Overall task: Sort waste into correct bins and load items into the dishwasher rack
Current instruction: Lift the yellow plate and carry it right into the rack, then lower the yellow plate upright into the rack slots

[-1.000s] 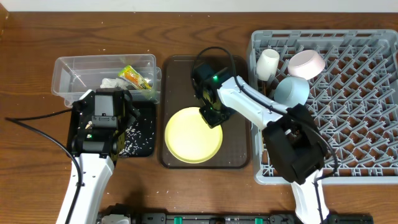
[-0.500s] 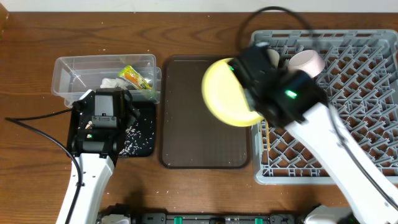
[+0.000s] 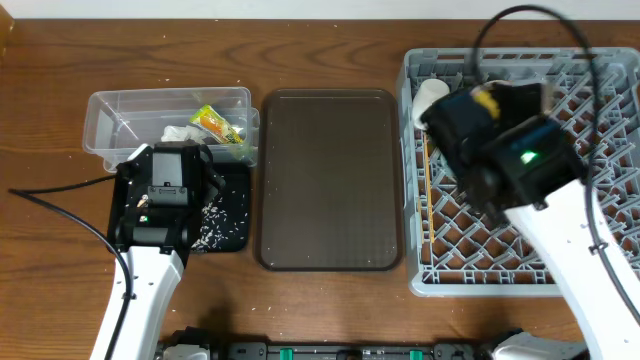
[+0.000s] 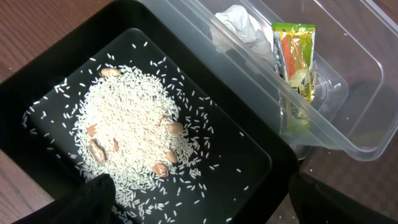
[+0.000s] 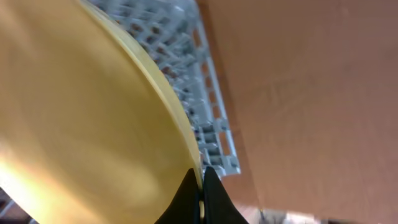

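**A:** What has the right gripper (image 5: 200, 190) got?

**B:** Its fingertips are pinched tight on the rim of the yellow plate (image 5: 81, 112). The plate stands on edge above the dishwasher rack (image 3: 615, 120), at the far-left part. From overhead only a yellow sliver of it shows past the arm.

**A:** What crowds it there?

**B:** One white cup (image 3: 430, 92) lies just beside it at the rack's far-left corner. The chopsticks (image 3: 428, 200) run along the rack's left side, too fine to count. The arm hides much of the lattice below it.

**A:** And the left gripper (image 4: 199, 208)?

**B:** Its jaws are spread wide and hold nothing. It hangs over the black tub (image 4: 252, 165), where the rice (image 4: 130, 137) lies heaped with a handful of brown nut-like bits (image 4: 96, 150).

**A:** What else is around?

**B:** The clear tub (image 4: 348, 81) touches the black one's far side. It holds one snack wrapper (image 4: 295, 62) and one white scrap (image 4: 239, 25).

**A:** Where is there room to move?

**B:** One brown tray (image 3: 330, 180) lies flat between the two tubs and the rack, near both. A strip of table (image 3: 330, 50) runs along the far side of everything.
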Controlling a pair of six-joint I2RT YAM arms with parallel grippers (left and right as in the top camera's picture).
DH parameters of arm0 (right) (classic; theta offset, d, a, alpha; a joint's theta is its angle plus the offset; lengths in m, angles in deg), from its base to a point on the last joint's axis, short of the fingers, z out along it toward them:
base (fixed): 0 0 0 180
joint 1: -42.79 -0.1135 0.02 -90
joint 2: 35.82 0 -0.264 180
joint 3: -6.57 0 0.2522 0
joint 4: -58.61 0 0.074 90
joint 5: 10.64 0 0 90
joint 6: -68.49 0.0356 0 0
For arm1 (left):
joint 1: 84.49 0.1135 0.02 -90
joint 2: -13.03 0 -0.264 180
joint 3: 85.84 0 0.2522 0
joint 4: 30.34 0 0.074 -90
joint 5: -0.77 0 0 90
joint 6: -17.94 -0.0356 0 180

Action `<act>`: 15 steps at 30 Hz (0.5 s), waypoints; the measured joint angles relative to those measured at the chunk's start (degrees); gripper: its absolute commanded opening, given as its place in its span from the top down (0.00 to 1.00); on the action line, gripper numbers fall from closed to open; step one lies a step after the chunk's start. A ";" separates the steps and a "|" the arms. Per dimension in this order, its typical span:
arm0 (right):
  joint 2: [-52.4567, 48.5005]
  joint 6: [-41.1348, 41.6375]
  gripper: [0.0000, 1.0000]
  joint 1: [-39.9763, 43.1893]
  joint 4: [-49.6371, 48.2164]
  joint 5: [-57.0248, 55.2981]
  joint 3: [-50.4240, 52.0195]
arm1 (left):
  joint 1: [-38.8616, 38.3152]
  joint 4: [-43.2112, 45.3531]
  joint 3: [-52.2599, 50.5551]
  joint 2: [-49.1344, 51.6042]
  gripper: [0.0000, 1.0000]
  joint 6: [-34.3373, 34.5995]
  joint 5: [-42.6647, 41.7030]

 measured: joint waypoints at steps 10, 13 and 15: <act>0.00 1.25 0.99 14.73 -1.77 -1.79 0.00 | 0.00 -0.02 0.00 0.00 0.08 0.00 -0.17; -0.11 1.25 0.99 17.90 -2.27 -1.79 0.00 | 0.00 -0.02 0.00 0.00 0.08 0.00 -0.17; -0.42 1.20 0.99 19.56 -2.36 -1.75 0.00 | 0.00 -0.02 0.00 0.00 0.08 0.00 -0.15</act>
